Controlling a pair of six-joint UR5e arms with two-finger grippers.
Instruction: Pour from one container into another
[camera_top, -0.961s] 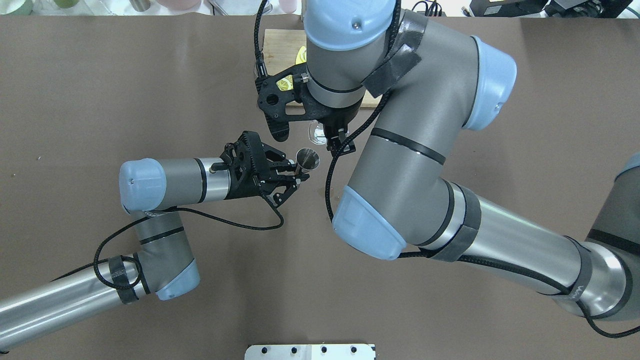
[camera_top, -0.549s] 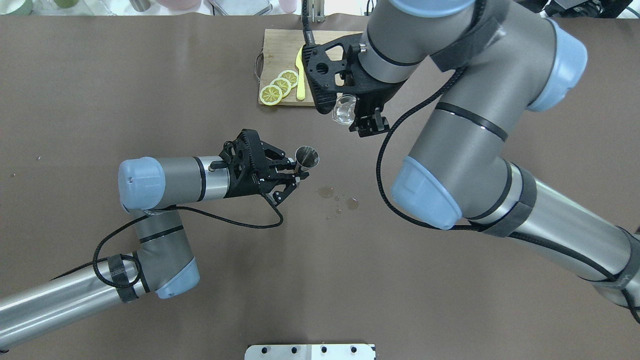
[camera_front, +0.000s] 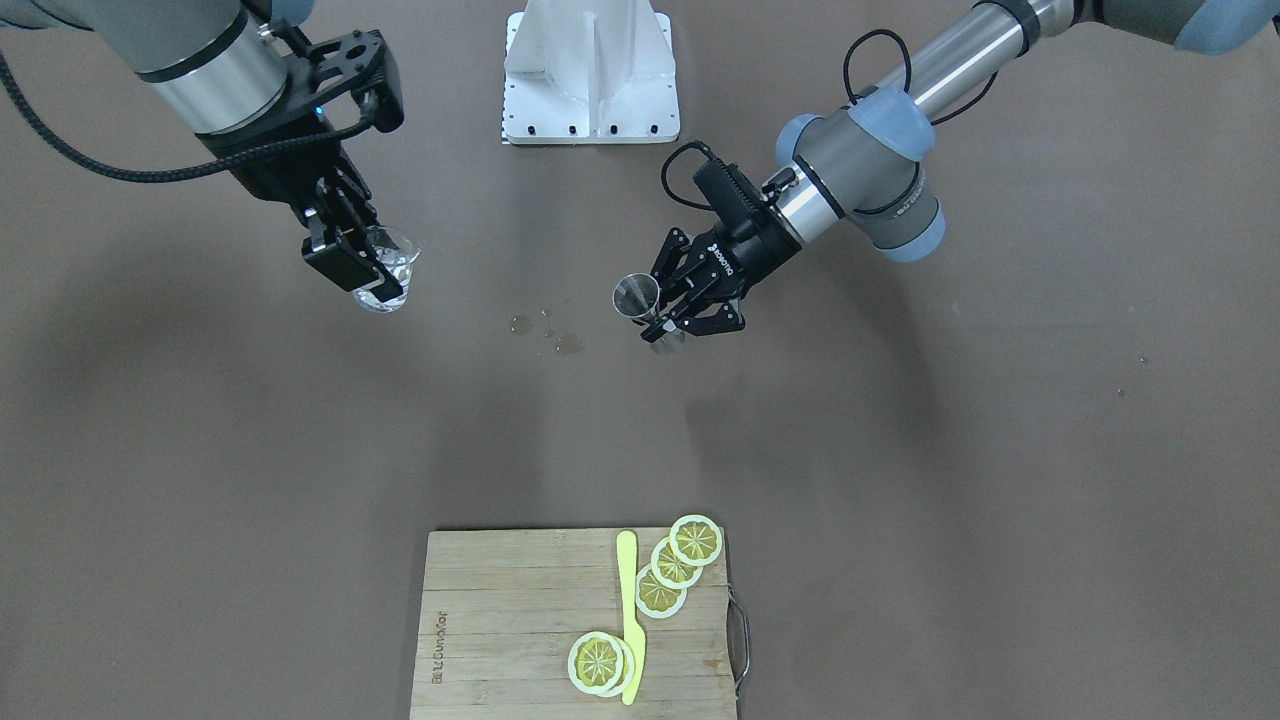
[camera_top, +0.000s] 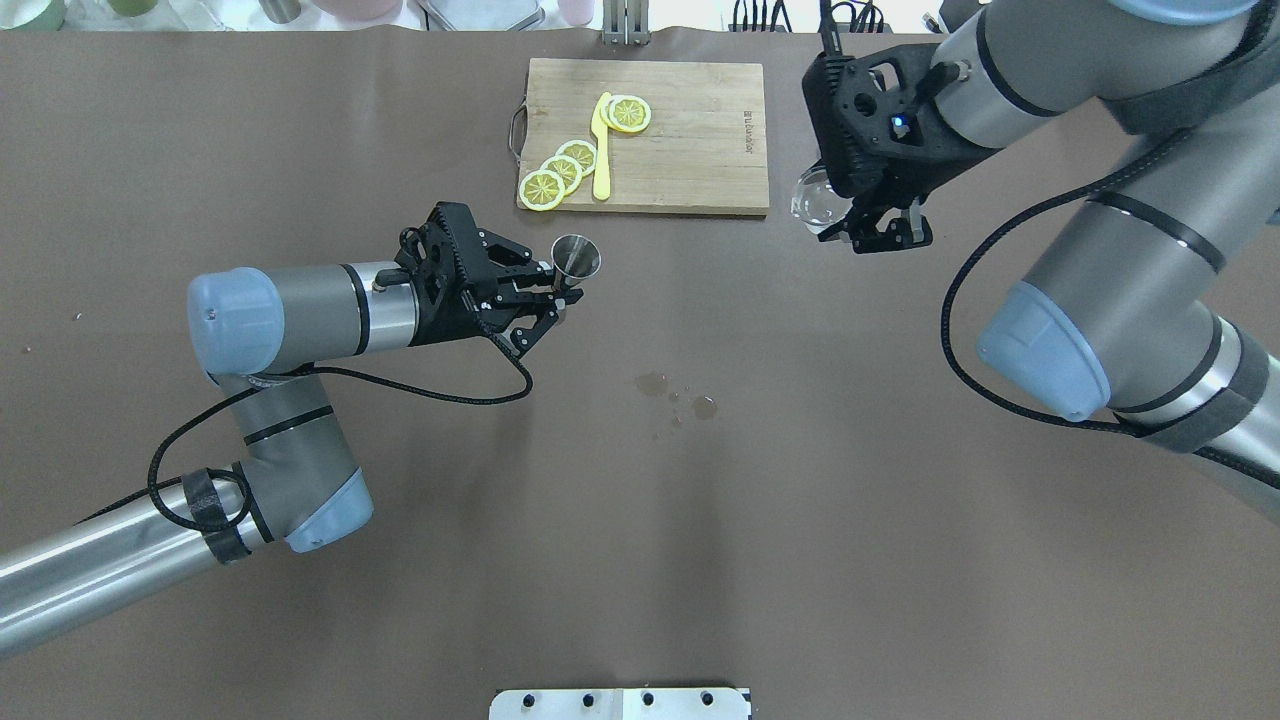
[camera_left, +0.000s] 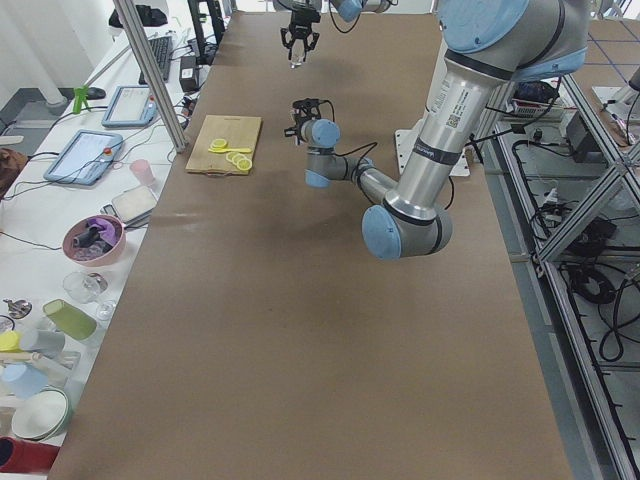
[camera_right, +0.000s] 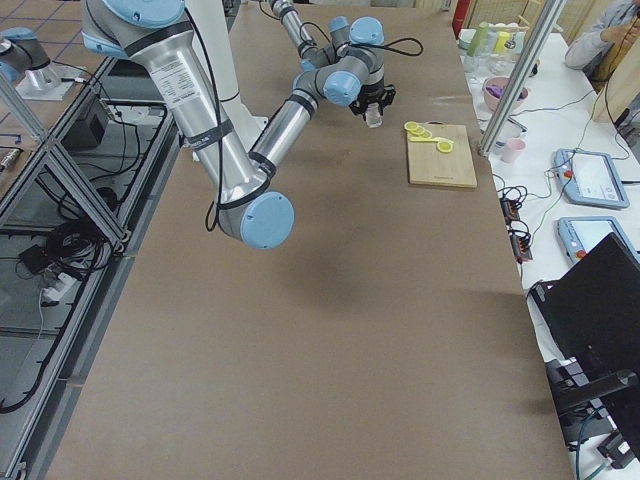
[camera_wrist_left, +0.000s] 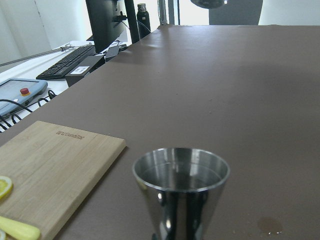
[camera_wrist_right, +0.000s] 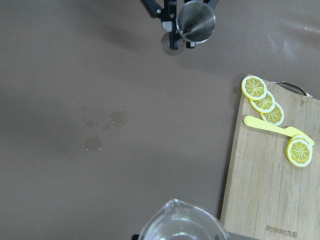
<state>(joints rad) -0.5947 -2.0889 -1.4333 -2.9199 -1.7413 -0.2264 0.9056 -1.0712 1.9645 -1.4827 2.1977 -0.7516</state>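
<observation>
Above the brown bench (camera_top: 700, 560), mid-span: one steel jigger (camera_top: 577, 256), upright and clear of the surface, clamped at its waist by the left end effector (camera_top: 558, 296). Well apart, on the robot's right: one clear spouted glass cup (camera_front: 385, 270), raised off the bench, pinched at its wall by the right end effector (camera_front: 355, 262). Between the two, on the bench: one cluster of small wet spots (camera_top: 652, 383). At the far edge: one bamboo cutting board (camera_top: 690, 130) carrying one yellow knife (camera_top: 601, 160) and at least four lemon slices (camera_top: 541, 188), three overlapping in a row, the rest by the knife's other end.
</observation>
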